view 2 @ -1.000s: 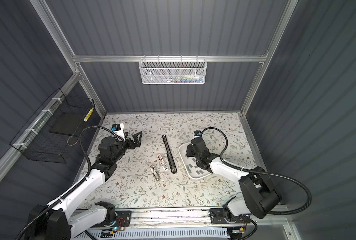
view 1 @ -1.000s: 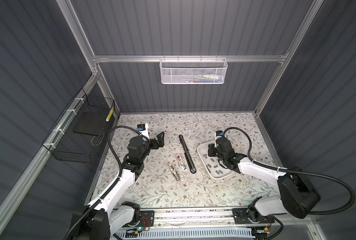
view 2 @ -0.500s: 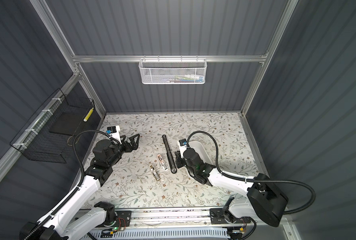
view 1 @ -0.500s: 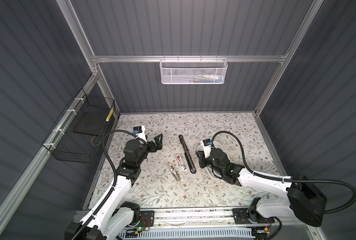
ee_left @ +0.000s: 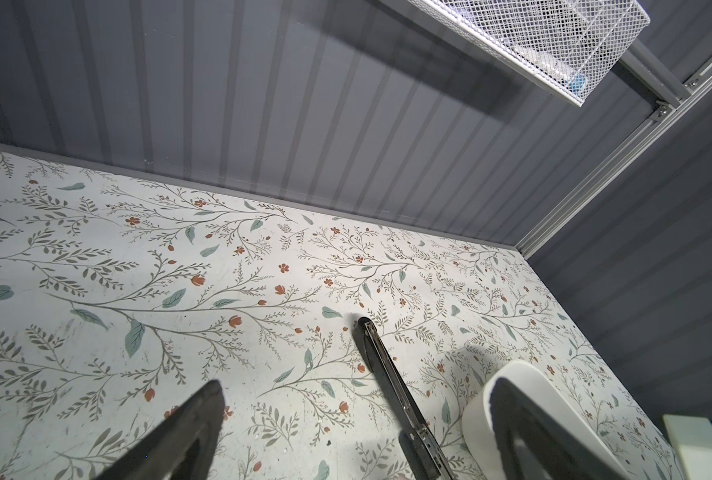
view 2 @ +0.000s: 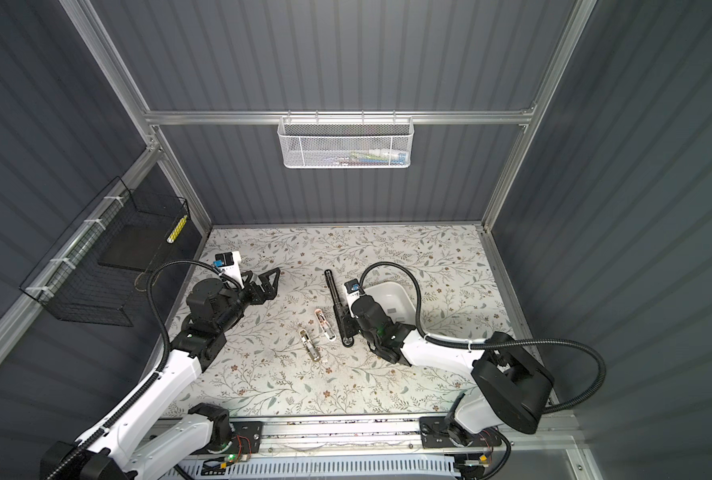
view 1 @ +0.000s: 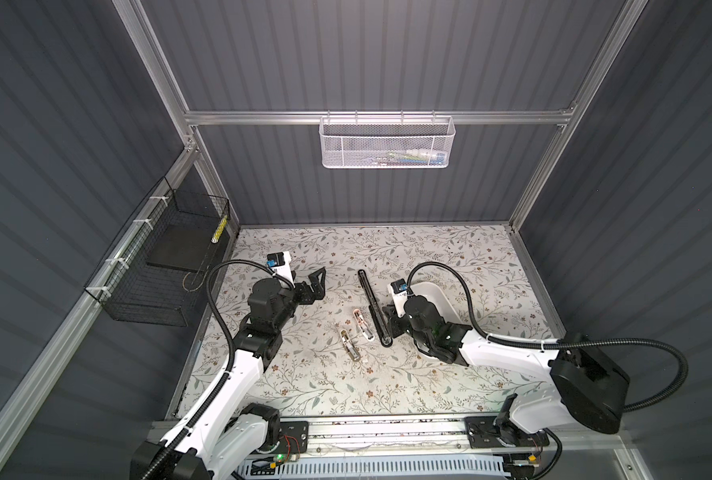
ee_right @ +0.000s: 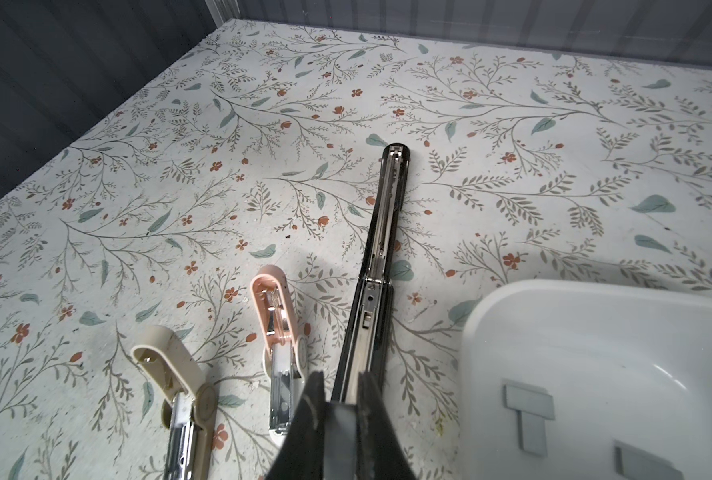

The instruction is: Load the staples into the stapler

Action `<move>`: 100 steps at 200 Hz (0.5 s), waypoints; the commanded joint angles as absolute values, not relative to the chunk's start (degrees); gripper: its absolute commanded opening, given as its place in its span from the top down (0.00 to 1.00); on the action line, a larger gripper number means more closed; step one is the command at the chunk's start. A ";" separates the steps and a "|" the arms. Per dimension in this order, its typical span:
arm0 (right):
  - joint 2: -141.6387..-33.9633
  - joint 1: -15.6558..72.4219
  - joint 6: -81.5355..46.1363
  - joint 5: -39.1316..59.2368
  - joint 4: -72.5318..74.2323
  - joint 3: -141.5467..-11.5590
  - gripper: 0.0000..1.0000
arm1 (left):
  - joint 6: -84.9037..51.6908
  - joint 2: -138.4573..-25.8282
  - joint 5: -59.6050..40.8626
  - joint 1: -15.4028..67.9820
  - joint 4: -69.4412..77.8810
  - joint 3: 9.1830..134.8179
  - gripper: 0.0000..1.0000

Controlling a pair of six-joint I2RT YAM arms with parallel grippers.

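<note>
Pressed together, the right tool (ee_right: 341, 384) hovers over the black stapler (ee_right: 381, 232) mid-counter (view 1: 429, 382); whether it pinches anything cannot be told. Grey staples (ee_right: 529, 401) lie in the white tray (ee_right: 554, 299) alongside. The left tool (view 1: 322, 284) hangs spread near the counter's left edge.

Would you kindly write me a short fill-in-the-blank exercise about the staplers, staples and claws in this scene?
Beside the pink stapler and beige stapler lies a longer stapler coloured ___.
Altogether ___ staplers lie open on the table.
The staples rest in a tray coloured ___.
The left claw is ___; the right claw is shut.
Missing words: black; three; white; open.
</note>
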State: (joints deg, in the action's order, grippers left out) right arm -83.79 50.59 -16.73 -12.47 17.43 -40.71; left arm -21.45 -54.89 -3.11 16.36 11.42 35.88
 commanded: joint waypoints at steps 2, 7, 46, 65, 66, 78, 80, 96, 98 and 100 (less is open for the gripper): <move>-85.82 51.01 -17.83 -14.25 14.85 -42.43 0.98 | -21.05 -55.96 -5.43 16.44 12.39 36.19 0.00; -86.05 51.06 -17.99 -14.34 14.85 -42.52 0.98 | -21.10 -56.22 -5.82 16.44 12.48 36.28 0.00; -88.09 51.15 -19.25 -16.16 13.03 -44.24 0.98 | -21.01 -55.76 -6.55 16.44 10.90 36.93 0.00; -89.44 51.24 -19.65 -16.04 12.92 -44.80 0.98 | -21.09 -54.56 -5.59 16.46 10.98 36.24 0.00; -89.50 51.24 -19.67 -15.98 12.92 -44.85 0.98 | -21.14 -54.53 -5.56 16.45 10.98 36.23 0.00; -90.46 51.36 -19.84 -15.68 12.83 -45.33 0.98 | -21.29 -54.20 -5.28 16.44 11.07 35.87 0.00; -90.60 51.34 -19.81 -15.74 12.76 -45.41 0.98 | -21.27 -54.11 -5.27 16.44 11.07 35.88 0.00; -91.59 51.58 -20.10 -16.25 12.61 -45.96 0.99 | -21.27 -54.14 -5.52 16.44 10.99 35.86 0.00; -91.68 51.58 -20.12 -16.26 12.63 -45.97 0.99 | -21.27 -54.14 -5.53 16.44 10.99 35.86 0.00; -91.74 51.59 -20.19 -16.35 12.58 -45.97 0.99 | -21.27 -54.14 -5.60 16.44 10.99 35.86 0.00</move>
